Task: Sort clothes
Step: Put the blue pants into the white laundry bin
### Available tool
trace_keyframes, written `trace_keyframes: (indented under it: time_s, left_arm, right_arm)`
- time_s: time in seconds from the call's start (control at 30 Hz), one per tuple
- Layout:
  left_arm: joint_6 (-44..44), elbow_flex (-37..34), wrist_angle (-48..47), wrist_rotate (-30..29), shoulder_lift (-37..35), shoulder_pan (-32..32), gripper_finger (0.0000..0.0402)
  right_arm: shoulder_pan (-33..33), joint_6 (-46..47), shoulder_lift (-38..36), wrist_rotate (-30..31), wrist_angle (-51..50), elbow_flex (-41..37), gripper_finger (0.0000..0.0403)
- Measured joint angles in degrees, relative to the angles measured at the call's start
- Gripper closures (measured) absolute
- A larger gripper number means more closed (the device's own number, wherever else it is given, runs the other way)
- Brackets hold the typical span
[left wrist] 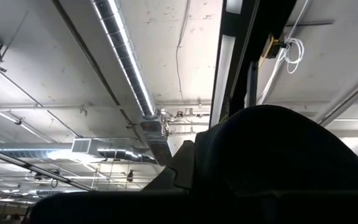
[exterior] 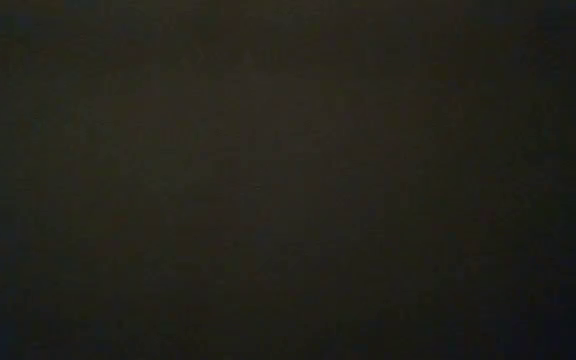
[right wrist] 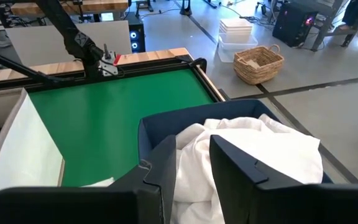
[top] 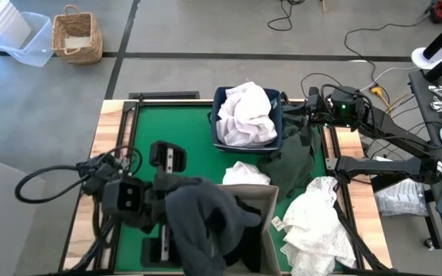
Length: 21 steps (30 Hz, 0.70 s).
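Note:
A charcoal grey garment [top: 206, 222] is draped over my left gripper [top: 183, 203], which points upward beside the beige bin [top: 265, 198]; the cloth [left wrist: 272, 162] hides the fingers. The navy bin [top: 219, 98] at the far middle holds white garments [top: 245, 115]. My right gripper [right wrist: 194, 155] is open, level at the navy bin's right rim, with the white heap [right wrist: 266, 143] showing beyond its fingers. A dark green garment [top: 294, 153] lies under the right arm. One white garment [top: 317, 222] lies at the near right, another [top: 245, 172] between the bins. The low view is dark. My left gripper carries the charcoal grey garment, which lies over its upturned end and hangs down around it [top: 194, 207]. The cloth itself covers the fingers, so which part they have cannot be told. The garment's lower folds [top: 232, 230] hang over the beige bin's left side.
Bare green mat [top: 175, 126] lies left of the navy bin. On the floor beyond the table's far left corner stand a wicker basket [top: 77, 36] and clear plastic boxes [top: 18, 34]. Cables and equipment crowd the right side [top: 405, 153].

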Motion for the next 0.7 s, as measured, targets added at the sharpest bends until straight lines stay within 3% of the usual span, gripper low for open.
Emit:
trace_keyframes:
  time_s: [0.3, 0.7]
  left_arm:
    - [-3.44, -0.02, -1.82, 0.06, -0.04, 3.58, 0.0401]
    - [-5.47, -0.14, -6.29, 0.08, -0.02, 3.72, 0.0401]
  right_arm:
    - [-0.02, -0.02, 0.00, 0.00, -0.02, 0.00, 0.0311]
    - [-0.01, -0.03, 0.00, 0.00, -0.04, 0.00, 0.0301]
